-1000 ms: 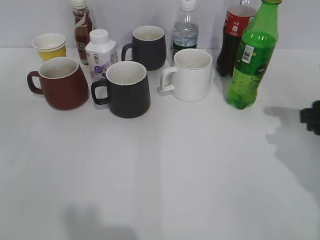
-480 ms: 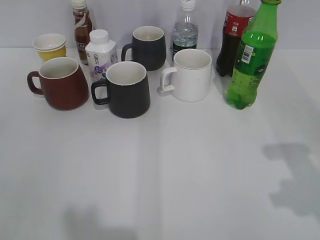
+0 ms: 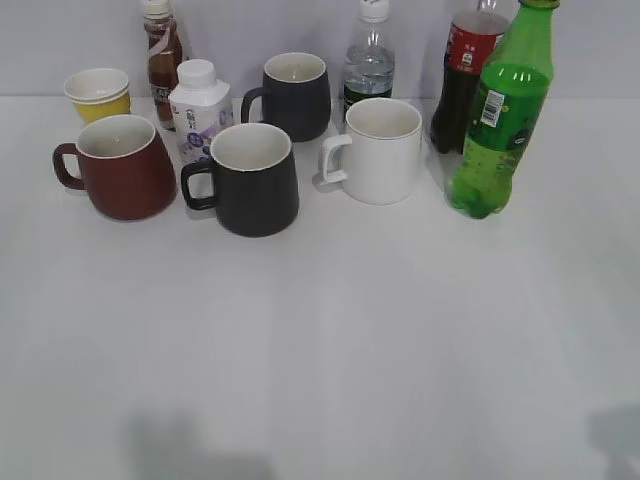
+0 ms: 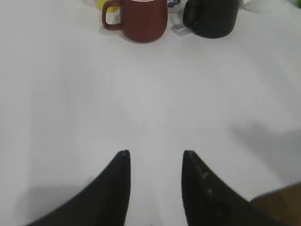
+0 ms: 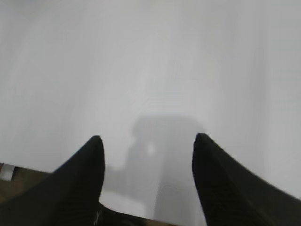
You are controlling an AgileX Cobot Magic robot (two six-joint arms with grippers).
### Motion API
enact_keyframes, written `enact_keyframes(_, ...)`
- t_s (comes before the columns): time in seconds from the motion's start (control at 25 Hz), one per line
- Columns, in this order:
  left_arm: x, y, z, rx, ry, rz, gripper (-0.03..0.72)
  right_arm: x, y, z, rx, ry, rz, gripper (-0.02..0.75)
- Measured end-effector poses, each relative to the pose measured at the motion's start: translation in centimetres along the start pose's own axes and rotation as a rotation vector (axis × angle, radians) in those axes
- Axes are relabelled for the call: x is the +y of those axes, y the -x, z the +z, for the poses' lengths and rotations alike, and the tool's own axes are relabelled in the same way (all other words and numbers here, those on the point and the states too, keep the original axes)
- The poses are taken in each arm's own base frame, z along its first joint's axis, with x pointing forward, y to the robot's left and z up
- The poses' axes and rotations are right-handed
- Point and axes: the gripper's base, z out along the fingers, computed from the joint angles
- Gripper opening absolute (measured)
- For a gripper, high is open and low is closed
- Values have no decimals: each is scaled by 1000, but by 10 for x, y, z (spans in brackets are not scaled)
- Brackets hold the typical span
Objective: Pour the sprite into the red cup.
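Observation:
The sprite (image 3: 502, 115), a tall green bottle with a green cap, stands upright at the back right. The red cup (image 3: 122, 168), a dark red mug with a white inside and its handle to the left, stands at the back left; it also shows at the top of the left wrist view (image 4: 141, 19). Neither gripper shows in the exterior view. My left gripper (image 4: 155, 157) is open and empty over bare table, well short of the red cup. My right gripper (image 5: 148, 141) is open and empty over bare table near its front edge.
Two black mugs (image 3: 253, 178) (image 3: 294, 95), a white mug (image 3: 378, 150), a yellow paper cup (image 3: 98, 92), a white milk bottle (image 3: 198, 108), a brown drink bottle (image 3: 162, 55), a clear water bottle (image 3: 369, 62) and a cola bottle (image 3: 466, 70) stand along the back.
The right gripper, seen at the right edge a second ago, has withdrawn out of the exterior view; its shadow has slid down to the bottom right corner. The objects have not moved.

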Motion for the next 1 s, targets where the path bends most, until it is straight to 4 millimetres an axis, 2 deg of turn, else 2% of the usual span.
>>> enact_keyframes(0.16,1,2,1,-27,10,9,281,3,-20,-26,-124,1,-28,440)
enact_keyframes(0.36,1,4,10,-69,9,11,276,0,-36,-37,-161,-50,-58,440)
enact_keyframes(0.56,1,5,13,-71,9,11,274,-7,-36,-38,-161,-132,-83,440)
enact_keyframes(1.0,2,5,13,-75,21,16,274,-8,-29,-30,-266,-125,-86,439)
